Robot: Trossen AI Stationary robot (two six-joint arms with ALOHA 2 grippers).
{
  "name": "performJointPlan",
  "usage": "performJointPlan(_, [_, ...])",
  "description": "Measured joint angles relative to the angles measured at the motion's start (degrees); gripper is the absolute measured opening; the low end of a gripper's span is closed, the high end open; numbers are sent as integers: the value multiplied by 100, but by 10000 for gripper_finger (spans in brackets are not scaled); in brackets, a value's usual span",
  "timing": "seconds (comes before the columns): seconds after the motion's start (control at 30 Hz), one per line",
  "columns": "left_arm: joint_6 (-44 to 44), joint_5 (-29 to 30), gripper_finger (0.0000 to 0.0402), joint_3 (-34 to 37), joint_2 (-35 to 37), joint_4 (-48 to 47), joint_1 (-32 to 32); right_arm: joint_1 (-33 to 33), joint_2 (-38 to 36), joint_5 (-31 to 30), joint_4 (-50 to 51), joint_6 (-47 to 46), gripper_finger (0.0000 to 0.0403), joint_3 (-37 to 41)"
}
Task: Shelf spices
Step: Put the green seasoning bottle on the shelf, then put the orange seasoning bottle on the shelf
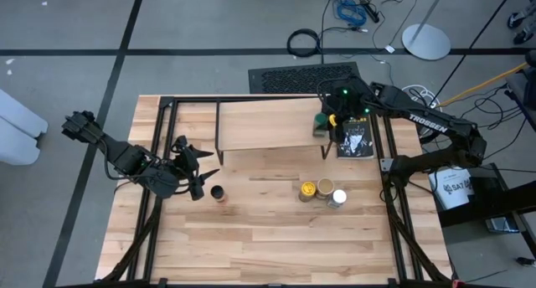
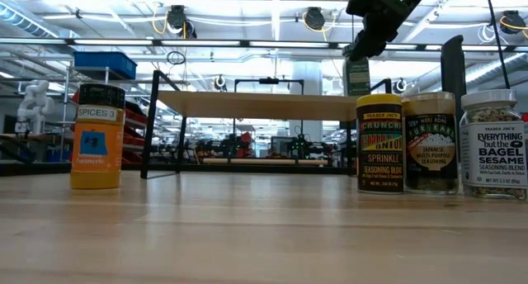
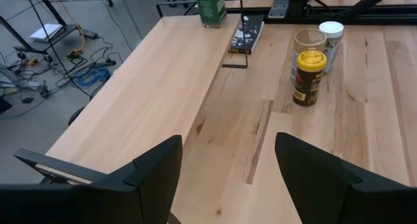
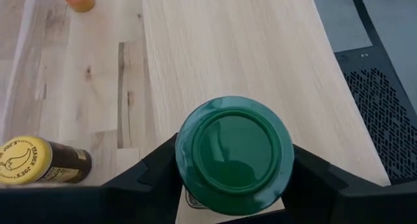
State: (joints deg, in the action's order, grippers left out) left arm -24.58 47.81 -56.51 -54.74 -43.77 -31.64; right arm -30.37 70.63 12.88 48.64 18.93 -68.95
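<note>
"Everything but the Bagel" jar (image 2: 493,144) nearest — right tool (image 4: 234,178) grasps green-lidded jar (image 4: 234,149); left tool (image 3: 228,178) released.

The orange jar with a dark lid (image 2: 96,136) reads "SPICES 3". The yellow-lidded dark jar (image 2: 379,143) reads "TRADER JOE'S CRUNCHY ONION SPRINKLE SEASONING BLEND". The tan-lidded jar (image 2: 429,142) reads "FURIKAKE JAPANESE MULTI-PURPOSE SEASONING". The white-lidded glass jar (image 2: 493,144) reads "EVERYTHING but the BAGEL SESAME SEASONING BLEND". The dark right arm (image 1: 427,120) bears "TROSSEN".
</note>
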Motion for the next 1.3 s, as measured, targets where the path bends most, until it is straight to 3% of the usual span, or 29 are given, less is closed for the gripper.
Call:
performJointPlan(0.6, [-2, -2, 255, 0, 0, 0, 0, 0, 9, 77, 50, 53, 228, 2])
performJointPlan(1.03, [-5, -4, 255, 0, 0, -2, 0, -2, 9, 29, 203, -23, 279, -453])
performJointPlan(1.3, [-212, -11, 255, 0, 0, 0, 0, 210, -80, -597, 548, -79, 281, -1185])
